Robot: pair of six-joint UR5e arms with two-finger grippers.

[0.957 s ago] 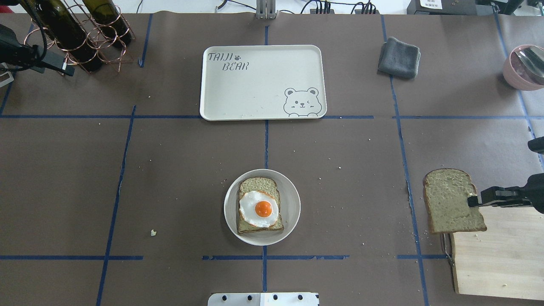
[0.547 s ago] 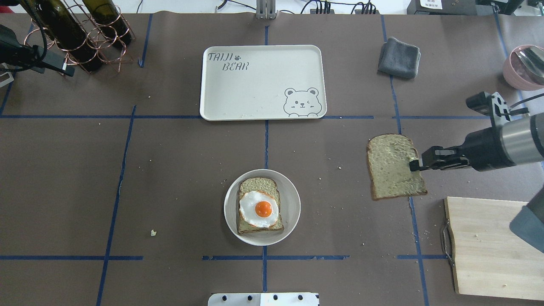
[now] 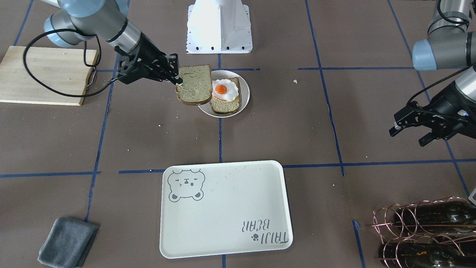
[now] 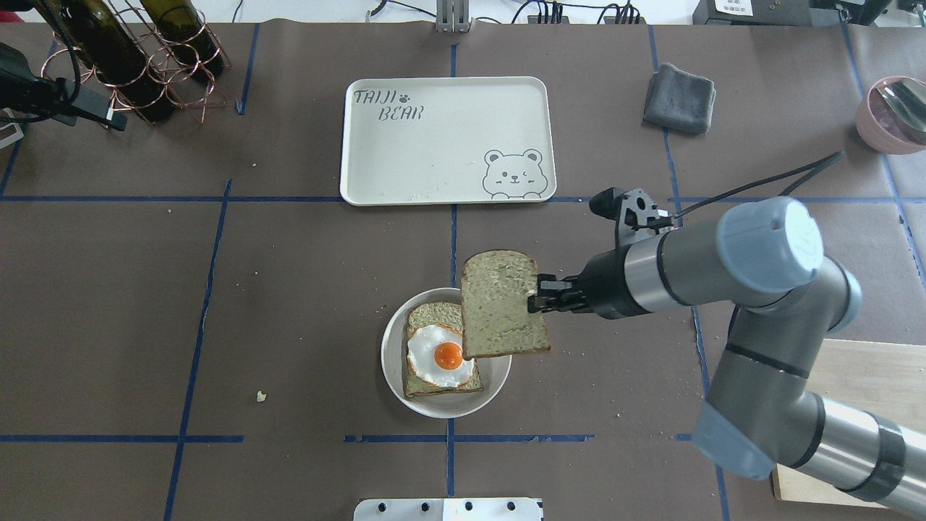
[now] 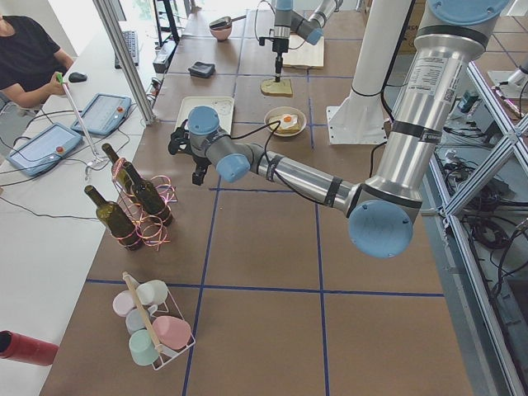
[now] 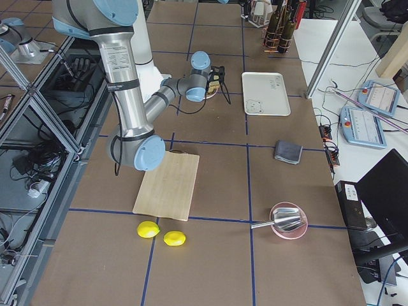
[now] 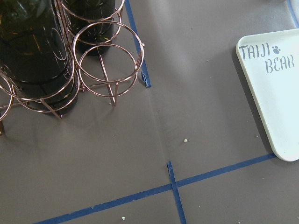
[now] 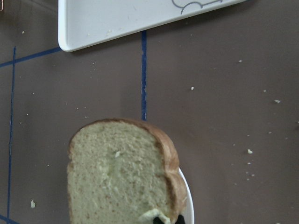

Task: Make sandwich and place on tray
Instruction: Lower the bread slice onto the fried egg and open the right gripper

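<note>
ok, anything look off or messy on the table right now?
Nothing spilled or damaged. Crumbs dot the table, the biggest crumb left of the plate. The right gripper pinches the top slice by one edge.

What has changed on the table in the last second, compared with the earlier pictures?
The right gripper, shut on the upper bread slice, carried it leftward from the cutting board edge to the plate. In the overhead view it now overlaps the plate's right side. Nothing was grasped or released. The lower slice, the egg, the tray and the left gripper stayed in place.
</note>
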